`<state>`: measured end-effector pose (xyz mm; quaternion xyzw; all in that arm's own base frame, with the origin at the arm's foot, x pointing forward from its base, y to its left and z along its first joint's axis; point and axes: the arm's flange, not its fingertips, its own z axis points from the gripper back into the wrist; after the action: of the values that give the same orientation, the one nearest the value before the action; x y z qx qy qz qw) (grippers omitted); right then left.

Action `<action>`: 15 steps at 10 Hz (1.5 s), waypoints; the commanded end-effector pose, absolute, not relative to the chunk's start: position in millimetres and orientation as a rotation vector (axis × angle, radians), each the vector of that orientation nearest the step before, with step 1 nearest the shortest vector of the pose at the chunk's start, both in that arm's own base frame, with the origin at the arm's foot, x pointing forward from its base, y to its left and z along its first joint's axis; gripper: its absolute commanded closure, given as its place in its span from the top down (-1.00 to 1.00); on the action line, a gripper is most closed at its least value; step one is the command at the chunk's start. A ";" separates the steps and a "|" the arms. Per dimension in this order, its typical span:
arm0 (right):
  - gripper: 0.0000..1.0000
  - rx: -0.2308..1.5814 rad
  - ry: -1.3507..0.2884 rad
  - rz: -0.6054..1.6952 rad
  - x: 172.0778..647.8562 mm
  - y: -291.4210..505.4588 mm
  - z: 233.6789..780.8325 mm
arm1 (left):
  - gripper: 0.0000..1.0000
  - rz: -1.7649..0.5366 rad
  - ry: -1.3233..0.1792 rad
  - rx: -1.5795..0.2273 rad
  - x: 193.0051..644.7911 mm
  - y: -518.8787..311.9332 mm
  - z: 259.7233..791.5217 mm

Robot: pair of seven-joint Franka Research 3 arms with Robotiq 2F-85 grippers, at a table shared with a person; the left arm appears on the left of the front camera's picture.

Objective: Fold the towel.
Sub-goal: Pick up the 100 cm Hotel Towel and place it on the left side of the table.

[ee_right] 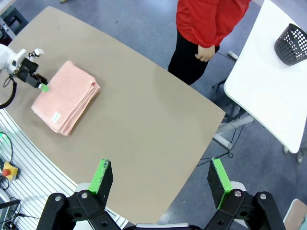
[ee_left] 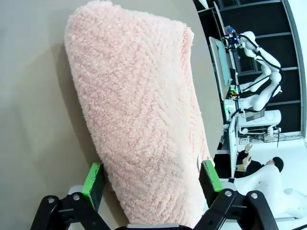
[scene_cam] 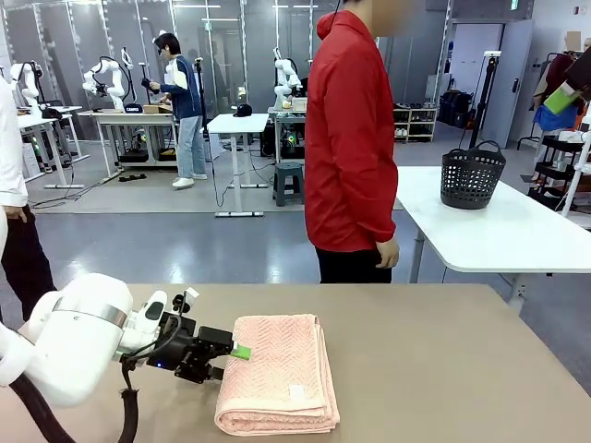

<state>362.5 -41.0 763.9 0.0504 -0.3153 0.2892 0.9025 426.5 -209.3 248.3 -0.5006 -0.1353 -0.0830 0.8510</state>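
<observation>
Left tool point(ee_left: 151, 184) spread wide, straddling folded fluffy pink herringbone towel point(ee_left: 139, 124) on tan tabletop point(ee_left: 33, 120); right tool point(ee_right: 160, 179) released, grasping nothing.

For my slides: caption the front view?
Open left gripper beside the folded towel on the table.

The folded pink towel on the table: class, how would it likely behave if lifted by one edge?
The towel looks thick, fluffy terry, so probably floppy and sagging. Its stacked layers lie loose, so they would likely fall open. Its rough pile probably grips rather than slips.
</observation>
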 end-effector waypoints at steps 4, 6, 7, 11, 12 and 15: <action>1.00 0.100 -0.652 0.607 362.5 -42.1 763.4 | -0.97 -0.183 -0.290 -1.101 434.2 -220.6 241.1; 1.00 0.100 -0.652 0.607 362.5 -42.1 763.4 | -1.00 -0.183 -0.286 -1.099 434.6 -216.5 241.2; 1.00 0.100 -0.652 0.607 362.5 -42.1 763.4 | -1.00 -0.188 -0.287 -1.093 435.0 -215.3 241.7; 1.00 0.100 -0.652 0.607 362.5 -42.1 763.4 | -1.00 -0.198 -0.293 -1.092 433.3 -203.4 248.3; 1.00 0.100 -0.652 0.607 362.5 -42.1 763.4 | -1.00 -0.198 -0.308 -1.082 431.0 -193.2 252.7; 1.00 0.100 -0.652 0.607 362.5 -42.1 763.4 | -1.00 -0.201 -0.294 -1.047 428.0 -140.9 270.7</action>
<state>362.5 -41.1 763.9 0.0505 -0.3153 0.2891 0.9025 432.3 -162.7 257.2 -0.4915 -0.1438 -0.0923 0.8540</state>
